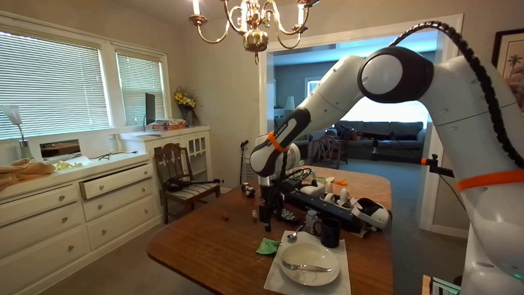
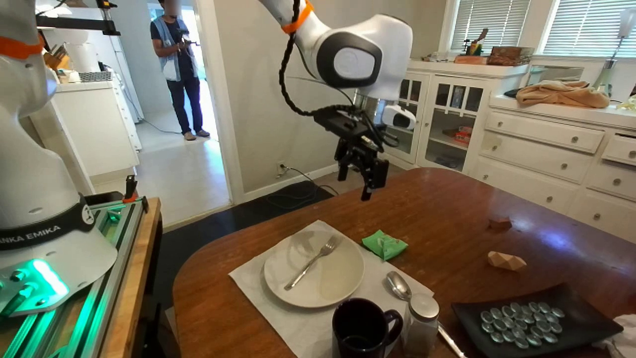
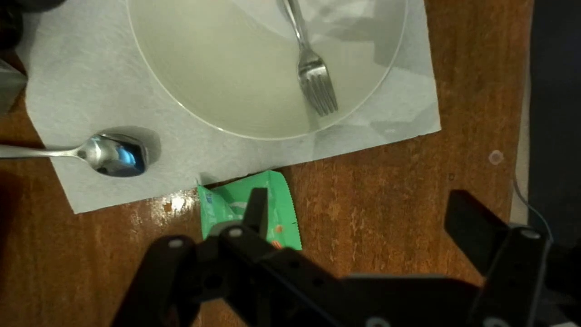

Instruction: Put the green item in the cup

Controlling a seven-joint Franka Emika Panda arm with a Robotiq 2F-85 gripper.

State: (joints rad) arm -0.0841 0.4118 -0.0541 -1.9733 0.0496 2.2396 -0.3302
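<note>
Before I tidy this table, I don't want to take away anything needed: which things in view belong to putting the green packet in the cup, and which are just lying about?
Part of the job:
green packet
dark mug, as the cup
claw, open

Just lying about:
white plate
fork, on the plate
spoon
shaker
paper mat
black tray

We see a brown wooden table [image 2: 437, 214] with a polished top, the gripper [image 3: 356, 209] hanging above it. Below the gripper, at the edge of a white mat [image 3: 195, 159], we find a green packet [image 2: 385, 244] lying on the wood. Farther from the gripper, in an exterior view, we make out a pale faceted block [image 2: 507, 261], a darker brown block [image 2: 499, 223] and a black tray [image 2: 586, 323]; behind the gripper, in an exterior view, a long black device [image 1: 323, 209].
</note>
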